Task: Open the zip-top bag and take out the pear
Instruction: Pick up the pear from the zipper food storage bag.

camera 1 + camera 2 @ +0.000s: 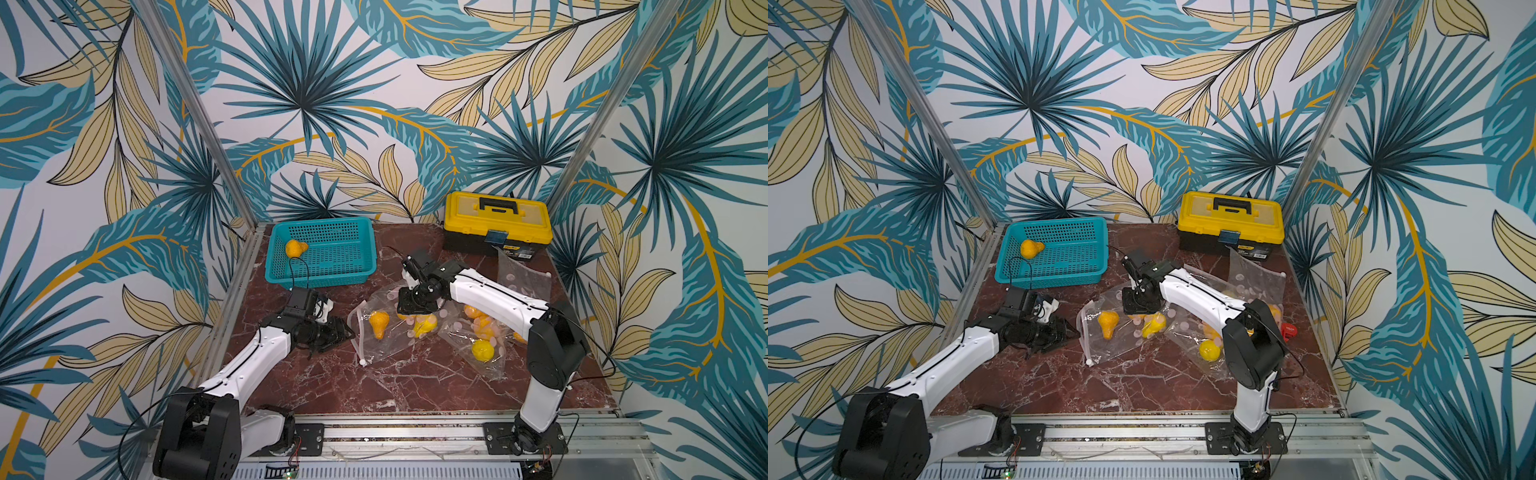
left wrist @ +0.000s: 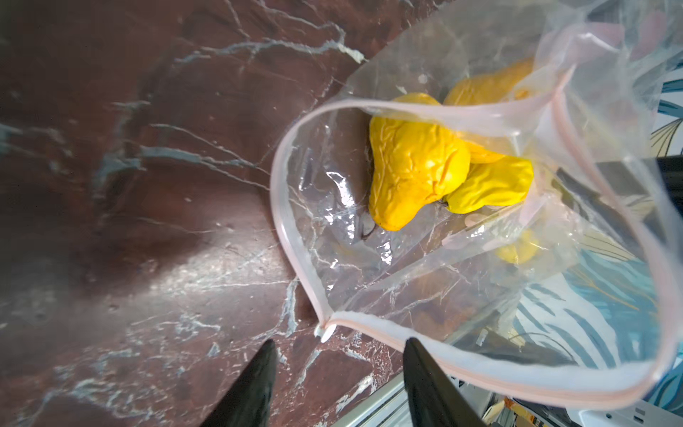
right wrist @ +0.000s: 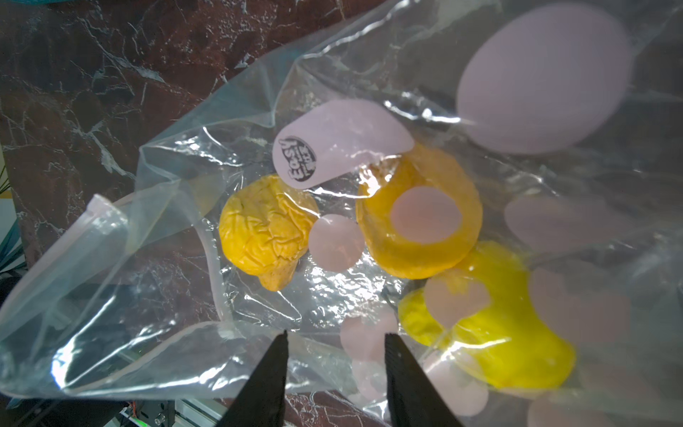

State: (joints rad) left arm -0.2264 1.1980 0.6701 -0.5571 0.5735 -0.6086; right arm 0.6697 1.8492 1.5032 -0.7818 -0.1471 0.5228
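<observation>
Basket [image 1: 332, 266], toolbox [image 1: 496, 224] behind bag [image 1: 386, 332]

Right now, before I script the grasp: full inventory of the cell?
Clear zip-top bag with pink dots, mouth open: 1, table centre.
Wrinkled yellow toy pears: 3 inside that open bag.
Second clear dotted bag: 1, just right of it, several yellow-orange pears inside; exact count unclear.
Third clear dotted bag: 1, standing in front of the toolbox, looks empty.
Teal perforated plastic basket: 1, back left.
Orange-yellow pear: 1, in the basket.
Yellow-and-black toolbox: 1, back right, lid shut.
Small red object: 1, right table edge, unidentifiable.
Dark red marble table: 1.
Left tool: open, at the bag mouth.
Right tool: open, over the bag's body.
</observation>
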